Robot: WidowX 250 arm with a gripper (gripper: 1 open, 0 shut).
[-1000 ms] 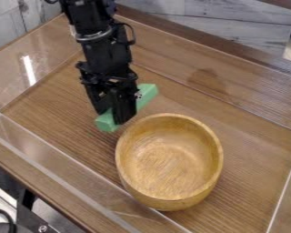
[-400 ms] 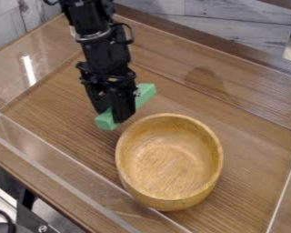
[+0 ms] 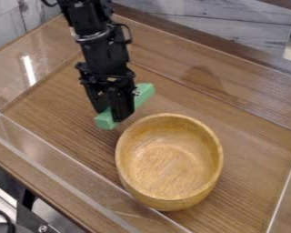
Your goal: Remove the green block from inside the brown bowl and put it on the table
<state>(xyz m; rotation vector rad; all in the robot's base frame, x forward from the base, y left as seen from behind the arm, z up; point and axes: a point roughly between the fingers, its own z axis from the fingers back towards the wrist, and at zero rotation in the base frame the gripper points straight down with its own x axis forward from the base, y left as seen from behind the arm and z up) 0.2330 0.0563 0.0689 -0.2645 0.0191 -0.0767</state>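
Note:
The green block (image 3: 143, 92) is outside the brown bowl (image 3: 169, 160), just left of and behind its rim, low over the table (image 3: 221, 86). My black gripper (image 3: 116, 113) points steeply down and is shut on the green block, whose ends stick out on either side of the fingers. The block's lower end (image 3: 103, 119) is at or very near the tabletop; I cannot tell whether it touches. The bowl stands upright with nothing inside it.
Clear acrylic walls (image 3: 63, 187) run along the table's edges, near the front left and the right side. The arm (image 3: 94, 32) rises toward the upper left. Bare wood lies behind and to the right of the bowl.

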